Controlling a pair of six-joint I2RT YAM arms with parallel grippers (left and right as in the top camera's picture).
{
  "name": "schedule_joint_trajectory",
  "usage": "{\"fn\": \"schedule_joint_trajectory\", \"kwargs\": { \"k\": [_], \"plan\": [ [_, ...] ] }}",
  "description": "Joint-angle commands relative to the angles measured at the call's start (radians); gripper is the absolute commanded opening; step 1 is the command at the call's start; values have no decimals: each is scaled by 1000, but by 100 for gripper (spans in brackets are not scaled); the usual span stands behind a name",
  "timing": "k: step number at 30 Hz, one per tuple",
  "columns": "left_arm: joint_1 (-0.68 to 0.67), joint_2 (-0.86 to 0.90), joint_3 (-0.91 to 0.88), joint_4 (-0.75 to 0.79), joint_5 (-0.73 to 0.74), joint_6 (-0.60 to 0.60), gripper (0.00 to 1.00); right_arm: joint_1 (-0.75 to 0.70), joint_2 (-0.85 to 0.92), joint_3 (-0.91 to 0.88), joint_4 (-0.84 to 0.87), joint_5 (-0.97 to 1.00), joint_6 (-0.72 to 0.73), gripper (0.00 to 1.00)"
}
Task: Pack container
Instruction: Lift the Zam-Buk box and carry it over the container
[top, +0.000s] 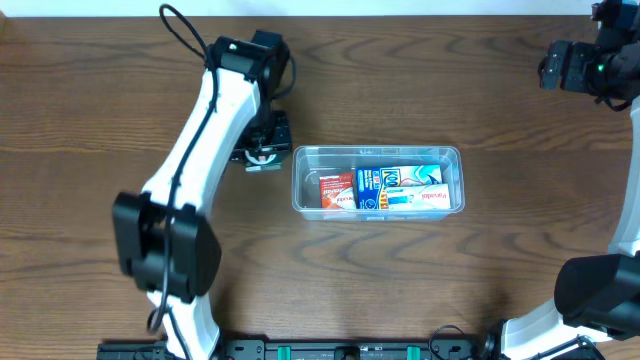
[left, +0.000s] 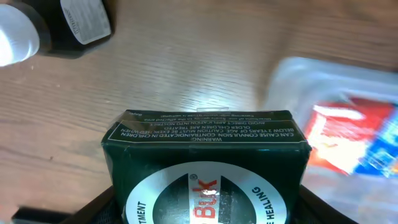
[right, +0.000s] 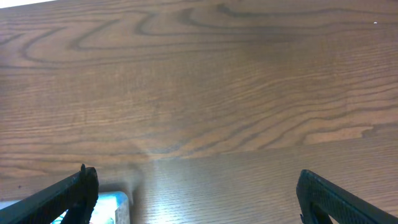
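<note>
Cardboard fills my left wrist view: the left gripper (left: 205, 208) is clamped on a dark green carton (left: 205, 140), its black fingers (left: 315, 206) pressed to the carton's two sides, so the opening is only as wide as the carton. The carton is matte, sharp-edged and rectangular, with fine white warning print on its end face and a white oval label on top. I cannot tell whether it touches the table (top: 420, 290), a brown surface with strong wood grain. Just beyond the carton, from overhead, the container (top: 378, 150) lies lengthwise at the middle of the table, its left end just beside the carton. It is a clear, shallow plastic tub with rounded corners and a rim. Inside, a red-and-white box (top: 337, 190) lies at the left, and blue and white boxes cover the middle and right. Far off at the back right corner, the right gripper (right: 196, 180) hangs with its jaws spread wide, nothing between them.
</note>
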Motion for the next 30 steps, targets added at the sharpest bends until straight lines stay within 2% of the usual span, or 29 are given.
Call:
{"fn": "schedule_joint_trajectory", "kwargs": {
  "k": [1, 7, 14, 22, 30],
  "plan": [
    [-54, -84, 24, 10, -11, 9, 63, -8, -7, 9, -1, -1, 16, 99],
    [-187, -117, 23, 43, -9, -50, 63, -8, -7, 9, -1, -1, 16, 99],
    [-300, -97, 5, 83, -58, -175, 63, -8, -7, 9, -1, -1, 16, 99],
    [-349, -35, -6, 101, -58, -249, 63, -8, -7, 9, -1, -1, 16, 99],
    [-366, 60, -8, 102, -57, -251, 63, -8, -7, 9, -1, -1, 16, 99]
  ]
}}
